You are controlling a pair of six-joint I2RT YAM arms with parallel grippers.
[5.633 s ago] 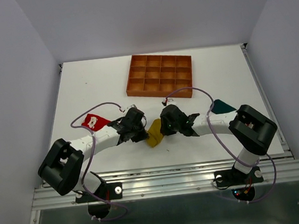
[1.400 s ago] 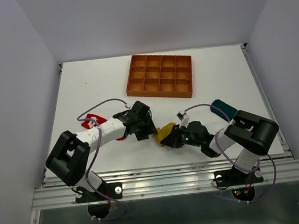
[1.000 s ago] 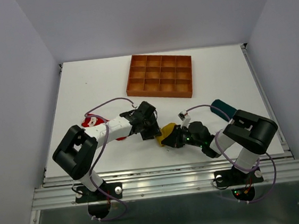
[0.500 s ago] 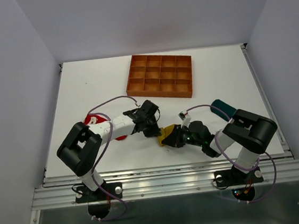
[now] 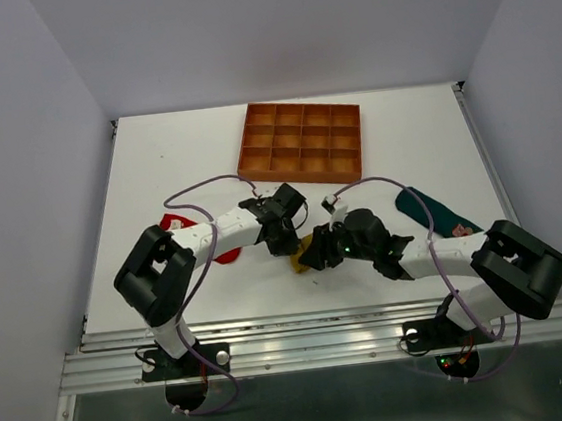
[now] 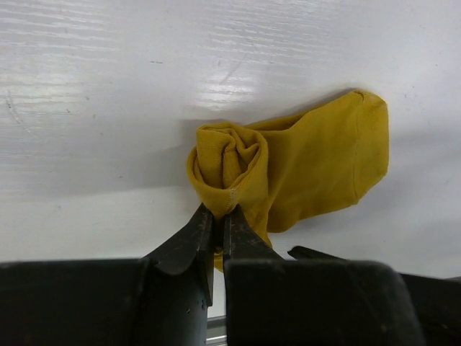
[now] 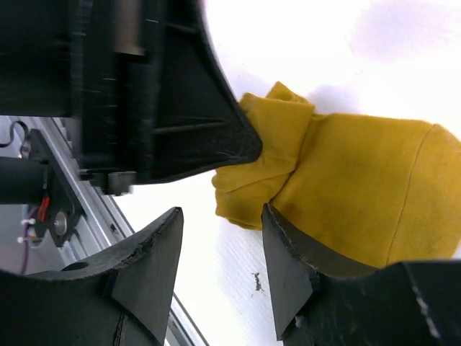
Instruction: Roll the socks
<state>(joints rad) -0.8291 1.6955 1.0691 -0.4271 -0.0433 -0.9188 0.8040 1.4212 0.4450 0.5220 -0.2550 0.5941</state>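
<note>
Traffic jam at the yellow sock (image 5: 300,256): the left gripper (image 5: 292,239) comes in from the sock's far-left side and is clamped on its rolled end. The right gripper (image 5: 316,252), jaws parted, walls off the right flank. Behind the sock, open table (image 5: 185,160) runs to the orange tray (image 5: 303,178). The red sock (image 5: 174,223) lies well to the left, partly beneath the left arm (image 5: 218,235), and the teal sock (image 5: 430,211) well to the right.
</note>
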